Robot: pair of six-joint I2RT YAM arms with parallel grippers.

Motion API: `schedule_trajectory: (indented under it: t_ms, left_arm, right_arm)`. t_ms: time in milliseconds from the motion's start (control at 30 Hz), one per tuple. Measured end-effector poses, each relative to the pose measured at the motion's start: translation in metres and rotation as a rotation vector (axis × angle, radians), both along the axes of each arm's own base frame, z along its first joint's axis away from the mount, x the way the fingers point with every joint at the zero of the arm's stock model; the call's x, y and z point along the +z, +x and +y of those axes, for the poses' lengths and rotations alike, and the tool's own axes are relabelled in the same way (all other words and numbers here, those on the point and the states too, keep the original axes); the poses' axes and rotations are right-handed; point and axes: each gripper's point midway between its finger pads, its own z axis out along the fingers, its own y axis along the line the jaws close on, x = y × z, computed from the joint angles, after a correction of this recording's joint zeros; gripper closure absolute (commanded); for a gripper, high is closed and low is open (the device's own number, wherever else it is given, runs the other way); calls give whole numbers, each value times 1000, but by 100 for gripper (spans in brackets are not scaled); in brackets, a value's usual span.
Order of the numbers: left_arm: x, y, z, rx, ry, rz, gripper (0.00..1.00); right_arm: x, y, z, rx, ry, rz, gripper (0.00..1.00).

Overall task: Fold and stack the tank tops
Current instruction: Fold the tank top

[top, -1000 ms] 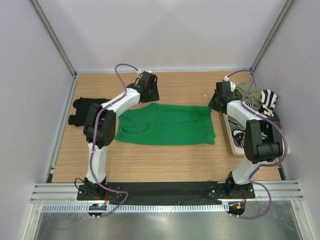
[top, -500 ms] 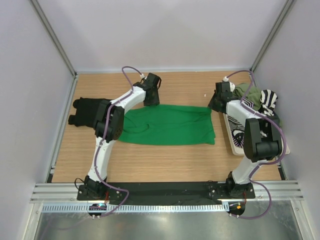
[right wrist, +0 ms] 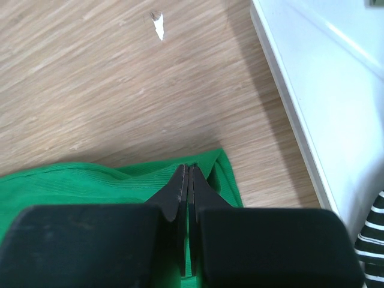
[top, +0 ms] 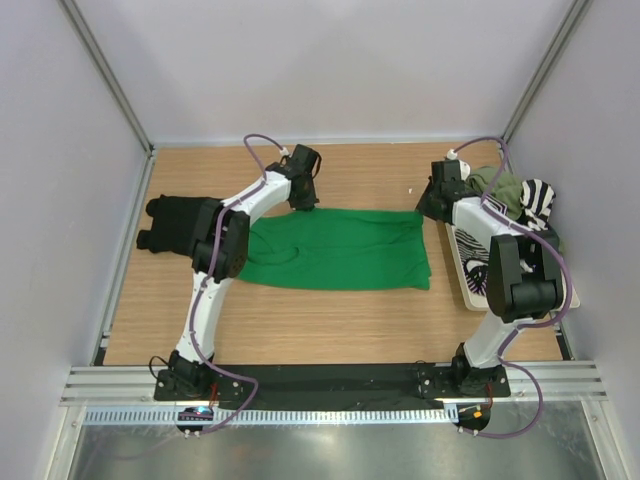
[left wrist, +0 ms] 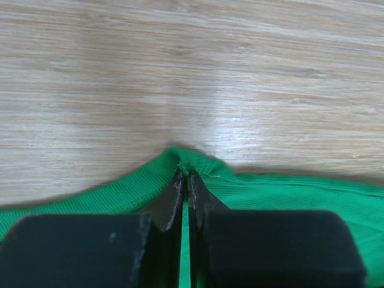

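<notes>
pinching the green tank top [top: 335,250], spread flat at the centre of the table [top: 300,320]: left hand [left wrist: 185,180] clenched on its upper edge, right hand [right wrist: 188,174] clenched on its upper right corner beside the white tray [right wrist: 324,84]. at far left of the overhead frame, a bunched black tank top [top: 172,222].

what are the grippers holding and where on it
Both pinch the green tank top at its far edge: left gripper partway along, right gripper at the corner.
</notes>
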Motion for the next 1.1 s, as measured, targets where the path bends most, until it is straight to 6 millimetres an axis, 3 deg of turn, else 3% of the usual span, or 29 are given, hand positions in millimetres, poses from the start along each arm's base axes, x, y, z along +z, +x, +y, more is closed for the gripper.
schedule_trajectory:
  t_ms: [200, 333, 633, 767, 867, 1100]
  left_arm:
    - [1, 0, 1, -17, 8, -12, 100]
    - [5, -13, 10, -16, 15, -22, 100]
    - [50, -44, 21, -21, -16, -126, 100]
    - [65, -56, 18, -32, -24, -174, 100]
    - [66, -67, 16, -40, -17, -188, 100]
    - [57, -110, 22, -63, 35, -187, 100]
  right_arm:
    - [7, 9, 1, 0, 1, -15, 99]
    - [7, 9, 1, 2, 3, -12, 99]
    - [3, 4, 5, 12, 11, 8, 99]
    - [-8, -12, 5, 16, 15, 41, 99]
    - [-10, -24, 4, 17, 18, 54, 99]
    - [10, -47, 4, 19, 36, 11, 99]
